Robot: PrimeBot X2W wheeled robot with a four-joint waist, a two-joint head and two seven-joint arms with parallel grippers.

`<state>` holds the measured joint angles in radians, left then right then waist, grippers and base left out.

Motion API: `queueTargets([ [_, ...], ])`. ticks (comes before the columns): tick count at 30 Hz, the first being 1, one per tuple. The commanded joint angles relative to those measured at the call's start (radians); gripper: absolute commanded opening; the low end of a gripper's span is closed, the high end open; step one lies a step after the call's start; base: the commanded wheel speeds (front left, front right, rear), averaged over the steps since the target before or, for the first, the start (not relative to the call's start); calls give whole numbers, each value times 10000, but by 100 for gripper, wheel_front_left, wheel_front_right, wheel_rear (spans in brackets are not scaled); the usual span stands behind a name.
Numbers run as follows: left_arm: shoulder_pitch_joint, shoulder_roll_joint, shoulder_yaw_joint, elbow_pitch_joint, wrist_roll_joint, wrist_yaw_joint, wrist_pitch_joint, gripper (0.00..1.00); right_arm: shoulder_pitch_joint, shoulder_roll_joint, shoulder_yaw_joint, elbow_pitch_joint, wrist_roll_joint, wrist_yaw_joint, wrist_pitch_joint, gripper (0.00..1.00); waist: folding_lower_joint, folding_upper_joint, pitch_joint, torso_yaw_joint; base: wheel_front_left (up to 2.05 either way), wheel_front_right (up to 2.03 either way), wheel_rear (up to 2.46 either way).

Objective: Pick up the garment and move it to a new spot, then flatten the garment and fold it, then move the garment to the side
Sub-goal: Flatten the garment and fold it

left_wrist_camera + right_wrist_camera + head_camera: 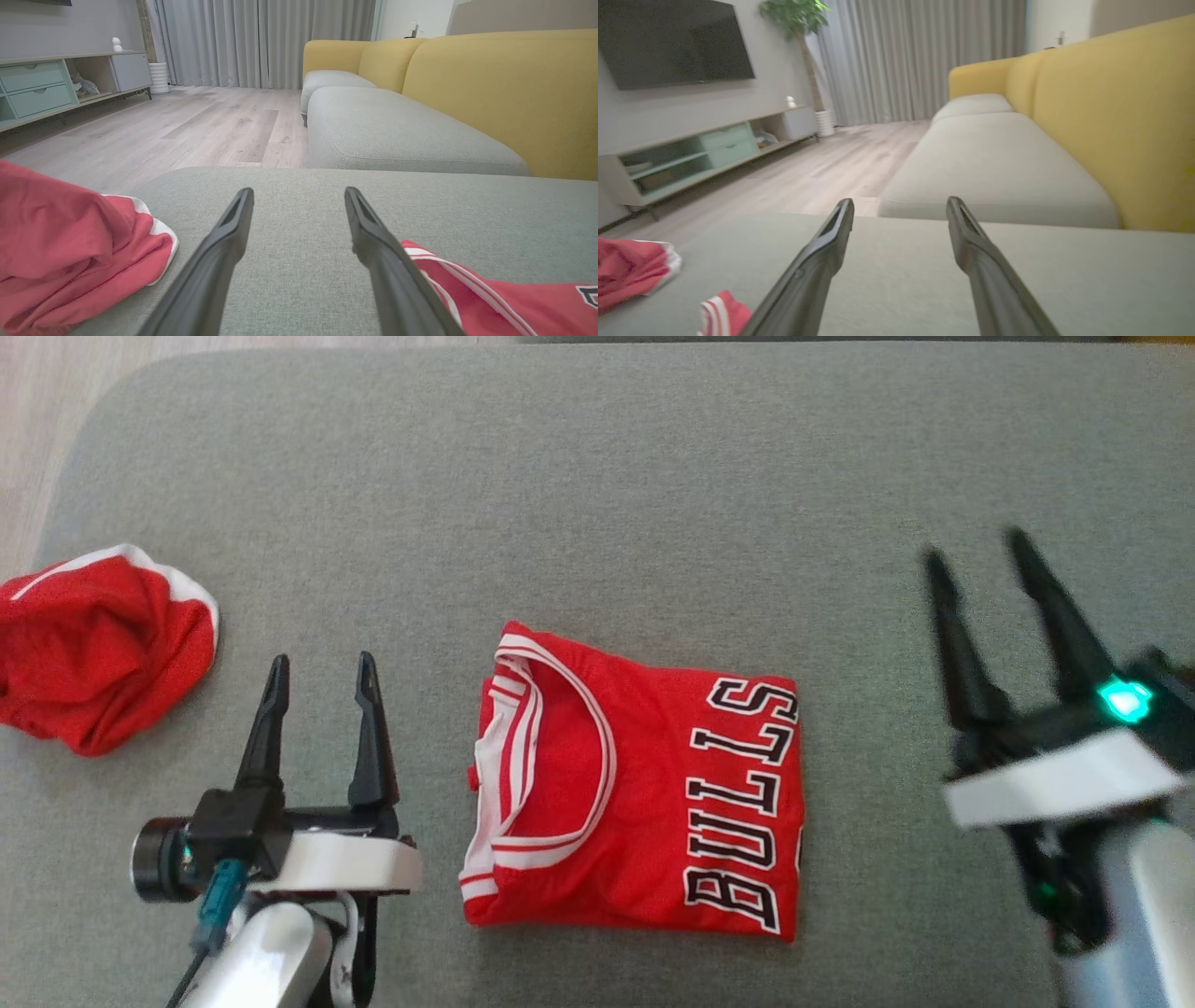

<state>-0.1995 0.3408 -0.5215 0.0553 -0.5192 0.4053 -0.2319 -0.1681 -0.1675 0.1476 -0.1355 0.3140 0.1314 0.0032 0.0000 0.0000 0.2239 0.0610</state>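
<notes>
The red shirt (635, 784) lies folded on the gray cushion (597, 476) w/ left gripper (322, 677) & right gripper (980, 565) both wide, empty; moving it aside is left.

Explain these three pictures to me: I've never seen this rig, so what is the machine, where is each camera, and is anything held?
It is a wheeled robot with two arms. The top picture looks down from its head; the other two look along each arm's dark fingers from the wrists. On the grey fabric cushion lies a folded red basketball jersey lettered BULLS, with a crumpled red-and-white garment at the robot's far left. The left gripper and right gripper flank the jersey, jaws open, holding nothing. The right one looks blurred. A yellow-backed sofa stands beyond.
</notes>
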Motion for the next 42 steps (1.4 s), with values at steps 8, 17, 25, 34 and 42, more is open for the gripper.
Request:
queueTargets([
  [8,156,677,602,-347,26,304,126,100,1624,53,-1688,-849,-548,-7,341,100,0,0,-533,-370,0,0,0],
  [17,788,1231,593,-380,27,502,602,100,2555,445,-1696,-1062,-627,-7,874,100,0,0,-1584,-617,0,0,0],
  [25,1373,1443,386,-293,-76,512,952,100,3191,648,-1488,-1155,-671,-7,1147,100,0,0,-2259,-732,0,0,0],
  [34,1664,1567,265,-292,-101,545,1062,100,3563,740,-1460,-1355,-761,-7,1341,100,0,0,-2490,-753,0,0,0],
  [42,1676,1640,258,-298,-123,568,1063,100,3550,767,-1441,-1501,-776,-7,1430,100,0,0,-2503,-756,0,0,0],
])
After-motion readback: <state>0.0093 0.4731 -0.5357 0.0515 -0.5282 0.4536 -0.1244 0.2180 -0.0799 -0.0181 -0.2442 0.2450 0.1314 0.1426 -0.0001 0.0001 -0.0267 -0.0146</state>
